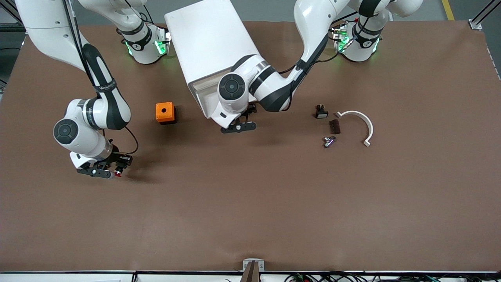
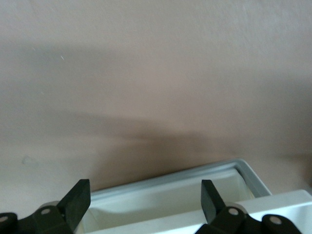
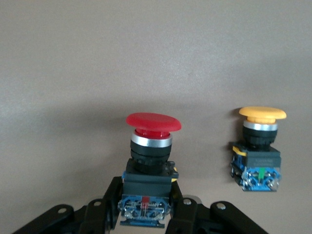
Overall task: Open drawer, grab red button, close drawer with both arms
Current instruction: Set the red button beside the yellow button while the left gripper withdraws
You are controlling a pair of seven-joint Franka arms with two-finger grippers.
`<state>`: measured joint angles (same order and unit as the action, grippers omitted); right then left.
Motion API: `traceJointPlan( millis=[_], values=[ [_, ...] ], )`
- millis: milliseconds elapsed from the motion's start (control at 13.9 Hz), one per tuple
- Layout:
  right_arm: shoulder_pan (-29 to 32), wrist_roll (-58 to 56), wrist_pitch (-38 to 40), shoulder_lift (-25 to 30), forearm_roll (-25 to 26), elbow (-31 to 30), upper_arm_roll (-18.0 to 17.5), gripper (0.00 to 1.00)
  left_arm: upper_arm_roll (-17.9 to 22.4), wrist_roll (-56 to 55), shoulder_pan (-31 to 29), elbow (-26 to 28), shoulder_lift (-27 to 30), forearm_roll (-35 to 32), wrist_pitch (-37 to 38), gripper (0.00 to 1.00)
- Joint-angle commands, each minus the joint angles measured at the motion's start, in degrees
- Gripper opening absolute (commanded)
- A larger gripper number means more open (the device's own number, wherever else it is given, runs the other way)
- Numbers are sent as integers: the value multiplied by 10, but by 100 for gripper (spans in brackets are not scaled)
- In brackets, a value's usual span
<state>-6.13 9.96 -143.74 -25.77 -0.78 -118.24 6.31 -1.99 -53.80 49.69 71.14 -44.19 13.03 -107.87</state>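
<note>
Right gripper (image 1: 113,169) clamps the button (image 3: 152,146) by its body, over the table (image 1: 250,203) toward the right arm's end — a second, yellow-capped button (image 3: 261,141) nearby. One orange cube (image 1: 164,112). Left gripper (image 1: 238,126) — fingers (image 2: 75,202) spread — at the drawer (image 2: 165,200), still out.

Small lettering on right arm (image 1: 102,88) band, perhaps maker's name; too small to read.
</note>
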Motion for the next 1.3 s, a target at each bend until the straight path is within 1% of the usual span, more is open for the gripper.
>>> traceJointPlan(
  millis=[0,144,433,722,938,1155,1227],
  values=[
    [21,-21,-15,-10,10,-2,-10,0,-1,3,10,13,11,13,1,100],
    [21,-24,-15,-14,10,0,-10,0,-5,3,19,18,8,17,1,100],
    [24,-24,-15,-25,10,6,-10,0,-7,4,28,24,8,66,1,100],
    [24,-23,-15,-34,10,11,-10,0,-11,3,36,32,8,69,1,100],
    [24,-23,-15,-39,10,13,-10,0,-14,3,36,34,7,97,1,100],
    [24,-24,-15,-39,10,13,-10,0,-14,2,34,37,8,100,1,100],
    [24,-28,-14,-39,10,16,-10,45,-14,4,30,37,8,99,1,100]
  ],
)
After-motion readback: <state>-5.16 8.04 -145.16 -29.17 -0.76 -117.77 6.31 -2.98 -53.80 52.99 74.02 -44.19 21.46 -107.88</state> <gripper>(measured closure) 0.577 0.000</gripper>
